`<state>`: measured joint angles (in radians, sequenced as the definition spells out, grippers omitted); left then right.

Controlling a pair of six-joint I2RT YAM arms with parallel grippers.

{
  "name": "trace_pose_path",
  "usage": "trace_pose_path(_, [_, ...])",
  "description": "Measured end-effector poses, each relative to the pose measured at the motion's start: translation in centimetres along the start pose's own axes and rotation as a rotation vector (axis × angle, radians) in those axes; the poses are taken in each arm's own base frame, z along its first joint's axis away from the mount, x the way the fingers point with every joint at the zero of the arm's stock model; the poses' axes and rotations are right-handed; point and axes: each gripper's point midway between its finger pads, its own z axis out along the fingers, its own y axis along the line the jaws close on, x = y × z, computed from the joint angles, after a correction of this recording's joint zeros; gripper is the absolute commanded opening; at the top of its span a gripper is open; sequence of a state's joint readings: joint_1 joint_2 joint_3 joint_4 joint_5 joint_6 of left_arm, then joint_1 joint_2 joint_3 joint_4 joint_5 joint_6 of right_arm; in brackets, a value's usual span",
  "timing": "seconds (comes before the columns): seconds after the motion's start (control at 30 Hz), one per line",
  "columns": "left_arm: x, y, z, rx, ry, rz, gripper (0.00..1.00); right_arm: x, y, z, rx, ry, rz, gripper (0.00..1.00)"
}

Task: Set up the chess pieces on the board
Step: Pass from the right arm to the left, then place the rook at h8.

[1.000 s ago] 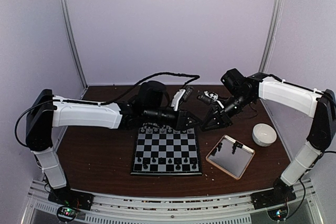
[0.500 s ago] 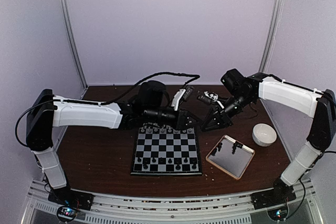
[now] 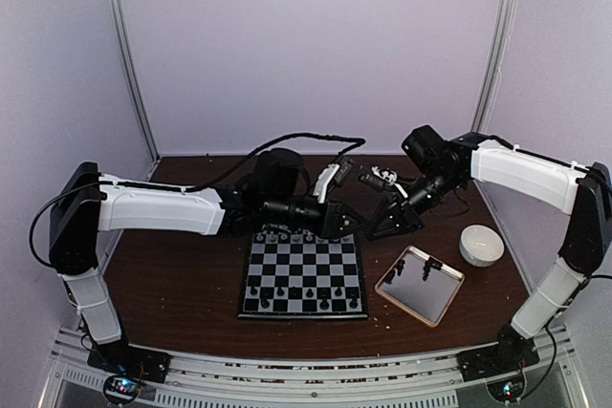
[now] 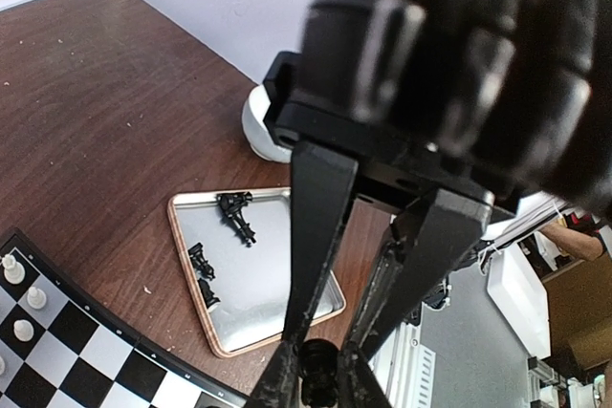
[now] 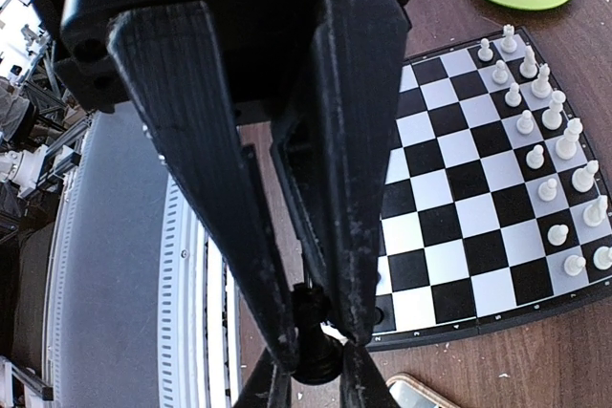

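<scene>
The work was mid-way through filling the black side. The left gripper (image 4: 316, 387) was clenched on a black chess piece (image 4: 318, 362) pinched at its fingertips, and the right gripper (image 5: 314, 362) likewise grasped the same piece (image 5: 311, 332). Both hung just off the far right corner of the chessboard (image 3: 304, 272), close to each other. White pieces (image 3: 296, 234) lined the far edge, while the black pieces (image 3: 301, 304) along the near edge looked incomplete. A few more black figures (image 4: 234, 214) lay in the metal tray (image 3: 379, 284), right of the board and beside a white bowl (image 3: 481, 244). The next move probably called for opening the right gripper and carrying the held piece to a free near-side square with the left, setting it down upright before letting go.
</scene>
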<state>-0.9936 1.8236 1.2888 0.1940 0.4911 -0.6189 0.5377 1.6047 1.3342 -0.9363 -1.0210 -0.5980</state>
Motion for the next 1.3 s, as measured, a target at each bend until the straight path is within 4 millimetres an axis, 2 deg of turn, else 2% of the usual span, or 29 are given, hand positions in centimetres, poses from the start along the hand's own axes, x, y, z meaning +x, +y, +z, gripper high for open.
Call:
trace_pose_path(0.17, [0.0,-0.1,0.0,0.004,0.001,0.0,0.05,0.0,0.0,0.0,0.0,0.001,0.001,0.16])
trace_pose_path(0.27, [0.0,-0.1,0.0,0.004,0.002,0.0,0.04,0.0,0.0,0.0,0.0,0.001,0.002,0.23])
trace_pose_path(0.37, [0.1,0.1,0.0,-0.007,0.003,0.009,0.04,0.0,0.0,0.0,0.0,0.001,0.004,0.32])
trace_pose_path(0.47, [0.3,0.7,-0.6,-0.049,0.02,0.022,0.04,0.1,-0.1,-0.4,0.008,-0.002,0.01,0.51])
trace_pose_path(0.6, [-0.2,1.2,-2.9,-0.143,0.035,0.063,0.04,-0.2,-0.3,-2.0,0.063,-0.02,-0.001,0.61])
trace_pose_path(0.73, [-1.1,0.9,-6.0,-0.235,0.037,0.124,0.04,-0.7,-0.7,-4.2,0.145,-0.064,-0.021,0.64])
trace_pose_path(0.8, [-0.9,0.9,-7.6,-0.284,0.043,0.14,0.04,-0.5,-1.0,-4.9,0.181,-0.085,-0.005,0.65])
trace_pose_path(0.9, [1.4,2.1,-10.2,-0.382,0.084,0.132,0.04,-0.4,-2.1,-5.6,0.235,-0.1,0.029,0.68])
trace_pose_path(0.93, [3.1,3.0,-11.4,-0.432,0.116,0.118,0.05,-0.3,-2.6,-5.8,0.255,-0.103,0.037,0.91])
trace_pose_path(0.97, [3.6,3.3,-11.8,-0.447,0.129,0.113,0.04,-0.3,-3.0,-6.0,0.272,-0.107,0.046,0.99])
trace_pose_path(1.13, [9.9,5.8,-15.8,-0.592,0.226,0.042,0.04,-0.2,-3.9,-6.2,0.302,-0.109,0.056,1.0])
trace_pose_path(1.3, [13.6,6.6,-18.4,-0.677,0.259,-0.009,0.05,0.1,-4.4,-6.1,0.321,-0.103,0.055,1.0])
